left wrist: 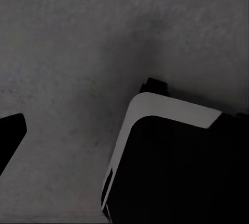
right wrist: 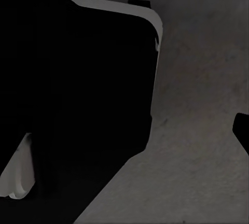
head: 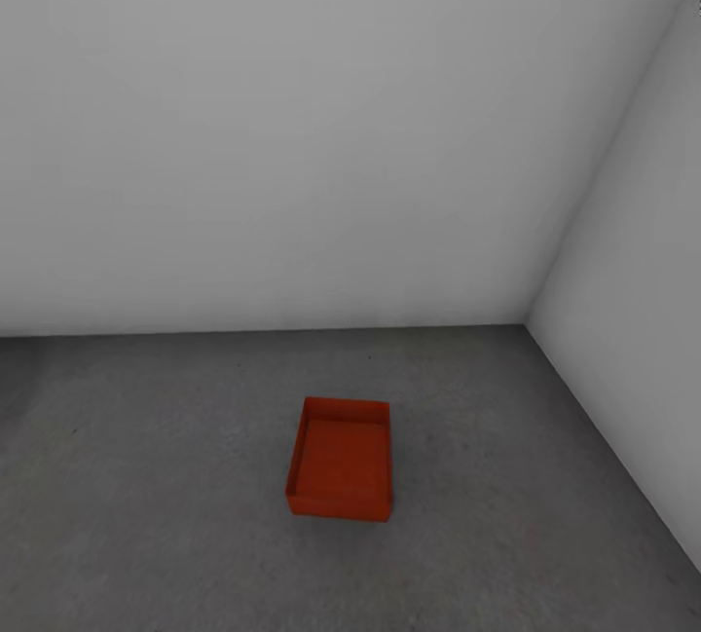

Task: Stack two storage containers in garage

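One orange-red storage container (head: 340, 460) sits upright and empty on the dark grey garage floor (head: 146, 476), a little ahead of me and near the corner of two white walls. No gripper is near it. In the left wrist view a dark fingertip (left wrist: 10, 136) pokes in at the frame edge over the floor. The right wrist view likewise has a single dark fingertip (right wrist: 242, 130) at its edge. Nothing is held between the fingers in either view.
A white back wall (head: 292, 126) and a white side wall (head: 643, 272) meet at a corner beyond the container. My own black-and-white body (left wrist: 176, 156) (right wrist: 78, 68) stands close to both wrist cameras, above mottled concrete.
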